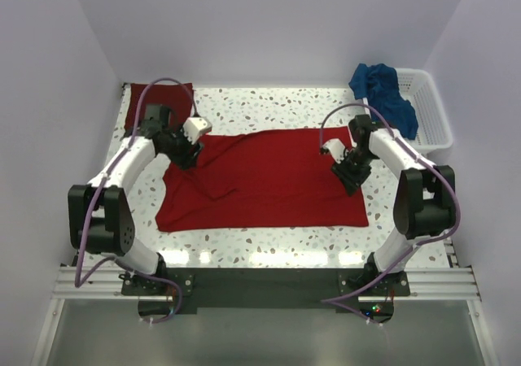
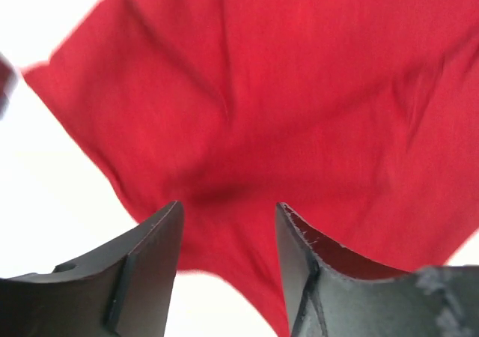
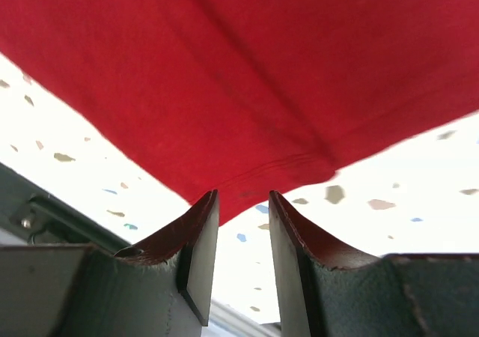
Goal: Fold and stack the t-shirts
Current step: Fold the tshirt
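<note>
The bright red t-shirt (image 1: 260, 183) lies spread flat across the middle of the table, with a few wrinkles near its left side. My left gripper (image 1: 186, 156) is over its far left corner; in the left wrist view the gripper (image 2: 228, 228) is open with red cloth (image 2: 299, 90) just past the tips. My right gripper (image 1: 352, 175) is at the shirt's right edge; in the right wrist view the gripper (image 3: 243, 206) is open and empty, with the shirt's hem (image 3: 284, 165) just beyond. The maroon t-shirt (image 1: 159, 99) lies folded at the back left. The blue t-shirt (image 1: 383, 93) is crumpled over the basket's left rim.
A white lattice basket (image 1: 431, 110) stands at the back right against the wall. White walls close in the table on the left, back and right. Speckled tabletop (image 1: 269, 106) shows behind the red shirt and along the near edge.
</note>
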Controlling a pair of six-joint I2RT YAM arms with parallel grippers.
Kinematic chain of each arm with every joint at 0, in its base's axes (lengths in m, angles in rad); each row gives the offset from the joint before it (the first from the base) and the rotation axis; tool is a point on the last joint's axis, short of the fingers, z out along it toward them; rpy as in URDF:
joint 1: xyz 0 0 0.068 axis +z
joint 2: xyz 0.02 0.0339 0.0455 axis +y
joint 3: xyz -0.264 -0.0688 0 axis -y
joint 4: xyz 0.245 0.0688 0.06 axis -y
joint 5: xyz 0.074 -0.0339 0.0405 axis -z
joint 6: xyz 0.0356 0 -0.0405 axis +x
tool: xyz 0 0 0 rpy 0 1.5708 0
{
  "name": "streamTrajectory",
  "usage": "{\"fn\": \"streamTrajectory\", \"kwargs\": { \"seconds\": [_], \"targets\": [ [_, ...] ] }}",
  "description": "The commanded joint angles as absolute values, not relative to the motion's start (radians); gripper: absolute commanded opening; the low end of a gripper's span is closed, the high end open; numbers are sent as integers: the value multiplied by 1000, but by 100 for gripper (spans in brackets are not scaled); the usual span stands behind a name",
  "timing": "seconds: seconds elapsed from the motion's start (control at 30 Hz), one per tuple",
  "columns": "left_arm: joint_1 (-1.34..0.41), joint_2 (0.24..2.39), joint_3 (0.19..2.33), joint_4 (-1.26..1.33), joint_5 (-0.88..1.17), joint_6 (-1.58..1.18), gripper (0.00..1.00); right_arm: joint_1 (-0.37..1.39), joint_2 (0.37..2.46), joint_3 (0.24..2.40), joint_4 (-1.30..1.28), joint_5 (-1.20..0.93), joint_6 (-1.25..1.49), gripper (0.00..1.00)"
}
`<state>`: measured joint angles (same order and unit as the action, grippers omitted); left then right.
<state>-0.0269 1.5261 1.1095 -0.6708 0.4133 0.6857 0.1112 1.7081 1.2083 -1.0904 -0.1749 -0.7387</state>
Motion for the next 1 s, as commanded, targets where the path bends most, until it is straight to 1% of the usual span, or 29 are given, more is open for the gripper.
{"fn": "streamTrajectory", "kwargs": {
  "seconds": [0.0, 0.1, 0.2, 0.4, 0.57, 0.63, 0.67, 0.73, 0.77, 0.83, 0.87, 0.93, 0.97],
  "targets": [
    [-89, 1655, 1205, -569, 387, 568, 58, 114, 1698, 1285, -1121, -224, -695, 37],
    [-95, 1756, 1296, -575, 365, 535, 64, 115, 1716, 1295, -1105, -215, -686, 37],
    [-103, 1817, 1330, -552, 345, 515, 65, 114, 1732, 1295, -1085, -212, -680, 37],
    [-113, 1910, 1393, -554, 377, 494, 62, 114, 1759, 1273, -1051, -196, -681, 37],
    [-115, 1940, 1407, -555, 420, 479, 59, 115, 1770, 1249, -1026, -186, -690, 37],
    [-115, 1954, 1416, -560, 431, 477, 55, 114, 1778, 1236, -1016, -181, -693, 37],
    [-117, 1960, 1420, -561, 430, 479, 49, 114, 1779, 1232, -1012, -179, -693, 37],
    [-117, 1985, 1442, -578, 434, 477, 44, 114, 1787, 1229, -1008, -178, -696, 37],
    [-117, 1996, 1454, -587, 437, 480, 39, 114, 1792, 1229, -1006, -178, -696, 37],
    [-118, 2023, 1489, -612, 457, 485, 35, 114, 1795, 1227, -1005, -176, -699, 37],
    [-120, 2029, 1499, -615, 459, 483, 29, 114, 1793, 1227, -1005, -175, -699, 37],
    [-120, 2043, 1531, -620, 454, 488, 22, 115, 1798, 1224, -1003, -175, -703, 37],
    [-120, 2048, 1543, -620, 448, 488, 15, 112, 1798, 1224, -1003, -175, -703, 37]
  ]
}}
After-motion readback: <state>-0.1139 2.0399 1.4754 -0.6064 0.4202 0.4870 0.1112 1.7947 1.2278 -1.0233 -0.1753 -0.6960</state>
